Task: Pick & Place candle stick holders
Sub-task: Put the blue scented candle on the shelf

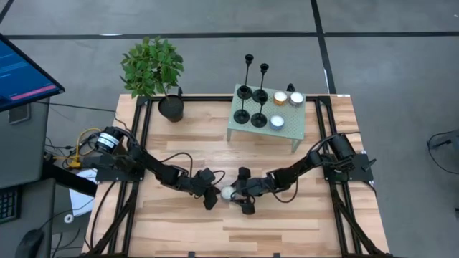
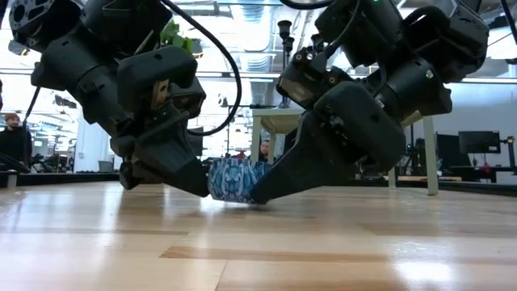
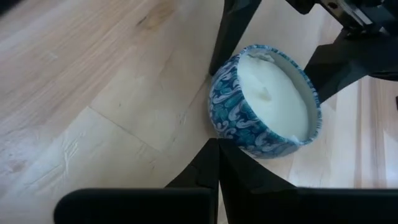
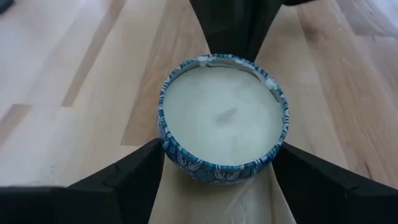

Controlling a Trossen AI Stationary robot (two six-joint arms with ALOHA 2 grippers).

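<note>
Blue-patterned round tin candle [image 4: 224, 121] sits squarely between the right gripper [image 4: 217, 171] fingers, clamped; left gripper's [image 1: 210, 201] pinched-together fingers touch its opposite side

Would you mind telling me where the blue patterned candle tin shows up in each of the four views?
High view: the candle tin sits low centre, between both grippers.
Low view: tin at centre, on the table.
Left wrist view: tin right of centre.
Right wrist view: tin at centre, between the right gripper fingers.
Shared landmark: the wooden table.
</note>
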